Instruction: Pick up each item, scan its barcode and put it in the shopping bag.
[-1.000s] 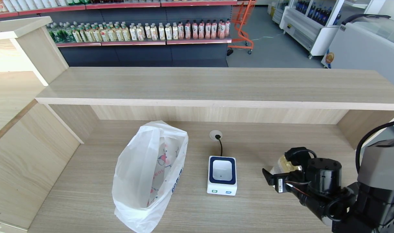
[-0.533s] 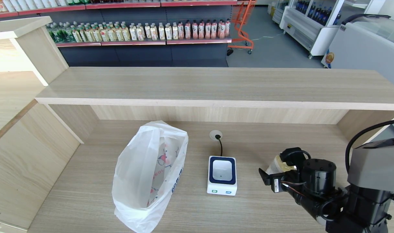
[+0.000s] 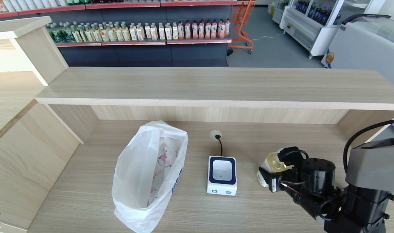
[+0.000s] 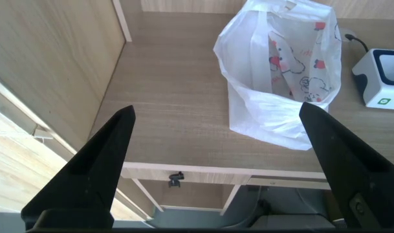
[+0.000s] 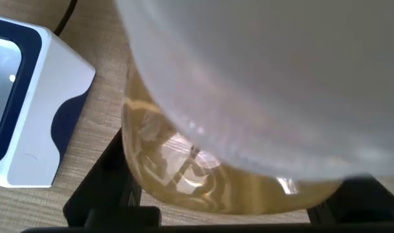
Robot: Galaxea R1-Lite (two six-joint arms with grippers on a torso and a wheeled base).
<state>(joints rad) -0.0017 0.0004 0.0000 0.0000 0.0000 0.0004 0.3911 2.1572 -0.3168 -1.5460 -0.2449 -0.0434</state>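
The right gripper [image 3: 278, 168] is clenched on a clear plastic bottle of yellow liquid [image 3: 268, 162], just right of the white, blue-rimmed box scanner [image 3: 221, 174]. Scanning seems to be in hand; next, the barcode should face the scanner's window. The white plastic shopping bag [image 3: 145, 181] waits left of the scanner. Farther left, the left gripper [image 4: 217, 109] hangs released.

The barcode scanner [image 3: 222, 174] sits on the bench [image 3: 281, 139]. To the scanner's left, near it, stands the shopping bag [image 3: 150, 174] with a packet [image 3: 163, 161] inside. Behind the scanner, its cable [image 3: 220, 147] runs to a grommet [image 3: 215, 134]. Just right of the scanner, a bottle [image 3: 268, 162] sits in the right end effector [image 3: 274, 173].
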